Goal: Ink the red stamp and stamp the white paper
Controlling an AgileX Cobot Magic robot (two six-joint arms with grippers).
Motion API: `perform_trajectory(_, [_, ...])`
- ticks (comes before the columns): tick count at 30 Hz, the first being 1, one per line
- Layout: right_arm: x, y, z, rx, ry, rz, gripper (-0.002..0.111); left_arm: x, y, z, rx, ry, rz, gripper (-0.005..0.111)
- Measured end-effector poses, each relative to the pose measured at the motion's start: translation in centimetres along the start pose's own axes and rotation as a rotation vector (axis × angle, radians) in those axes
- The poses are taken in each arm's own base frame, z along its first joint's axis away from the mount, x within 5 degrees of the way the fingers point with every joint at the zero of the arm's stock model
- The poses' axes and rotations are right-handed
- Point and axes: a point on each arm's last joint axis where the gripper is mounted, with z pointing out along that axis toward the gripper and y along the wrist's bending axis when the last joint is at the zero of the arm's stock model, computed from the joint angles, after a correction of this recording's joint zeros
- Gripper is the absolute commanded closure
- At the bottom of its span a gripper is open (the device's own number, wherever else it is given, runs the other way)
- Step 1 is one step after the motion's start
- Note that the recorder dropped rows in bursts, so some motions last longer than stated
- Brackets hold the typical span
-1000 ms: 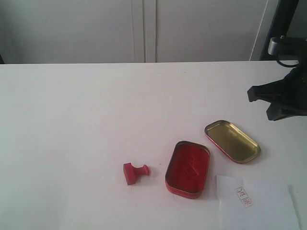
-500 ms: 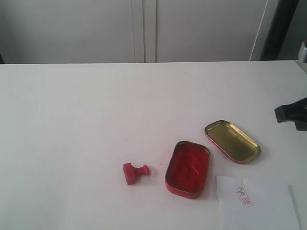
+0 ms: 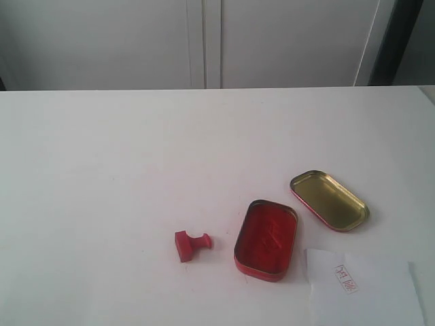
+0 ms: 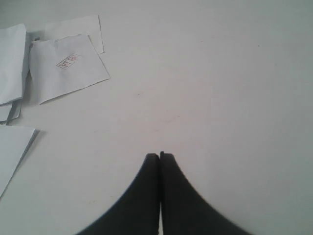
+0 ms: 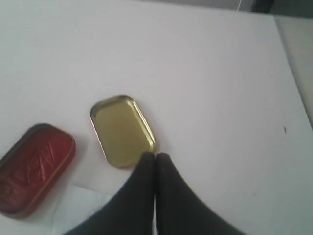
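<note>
The small red stamp [image 3: 190,244] lies on its side on the white table, left of the open red ink-pad tin [image 3: 266,238]. The white paper [image 3: 365,287] with a small red imprint [image 3: 345,278] lies at the front right, just right of the tin. Neither arm shows in the exterior view. My right gripper [image 5: 155,155] is shut and empty, hanging over the table beside the gold lid [image 5: 122,129], with the ink-pad tin [image 5: 34,167] further off. My left gripper [image 4: 159,155] is shut with nothing in it, over bare table; the stamp is not in its view.
The tin's gold lid [image 3: 329,200] lies open behind the ink-pad tin and paper. Several loose white sheets [image 4: 68,68], one with a red imprint, lie in the left wrist view. Grey cabinet doors [image 3: 204,41] stand behind the table's far edge.
The right arm, seen at the right edge above the gold lid a second ago, has drawn off to the right and left the exterior view. Stamp, tins and paper have not moved.
</note>
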Motion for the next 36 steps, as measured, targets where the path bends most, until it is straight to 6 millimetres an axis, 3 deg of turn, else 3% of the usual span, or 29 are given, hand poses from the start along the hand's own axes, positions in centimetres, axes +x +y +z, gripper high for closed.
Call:
perform_trajectory(4, [1.2, 0.0, -1.8, 0.013, -0.185, -0.006, 0.108, 0.0, 0.0, 0.0, 0.0, 0.0, 0.0, 0.107])
perform_trajectory(8, [1.6, 0.0, -1.8, 0.025, -0.307, -0.006, 0.108, 0.0, 0.0, 0.0, 0.0, 0.0, 0.0, 0.107])
perform_trajectory(27, [1.7, 0.0, -1.9, 0.025, -0.321, -0.005, 0.108, 0.0, 0.0, 0.0, 0.0, 0.0, 0.0, 0.107])
perform_trajectory(36, [3.5, 0.2, -8.2, 0.033, -0.657, -0.014, 0.108, 0.0, 0.0, 0.0, 0.0, 0.0, 0.0, 0.107])
